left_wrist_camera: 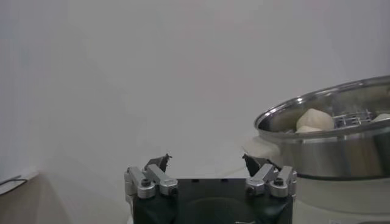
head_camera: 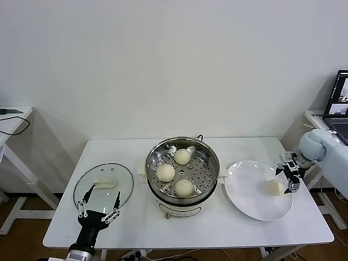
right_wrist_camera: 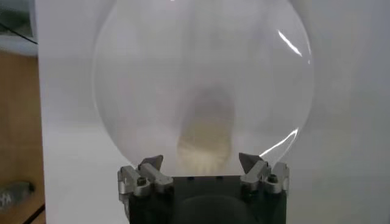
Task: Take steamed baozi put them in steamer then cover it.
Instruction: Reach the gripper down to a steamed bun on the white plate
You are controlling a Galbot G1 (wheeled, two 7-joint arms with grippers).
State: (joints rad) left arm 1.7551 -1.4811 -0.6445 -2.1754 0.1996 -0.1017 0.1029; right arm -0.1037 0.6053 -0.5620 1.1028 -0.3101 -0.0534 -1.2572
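The steel steamer stands mid-table on its white pot base and holds three cream-white baozi. Its rim also shows in the left wrist view. The fourth baozi lies on the white plate at the right. My right gripper is open just beside and above this baozi; in the right wrist view the baozi sits between the jaws, ahead of them. The glass cover lies flat at the left. My left gripper is open and empty at the cover's near edge.
The white table's right edge runs close under the right gripper. A laptop sits on a side desk at the far right. Another white desk stands at the far left.
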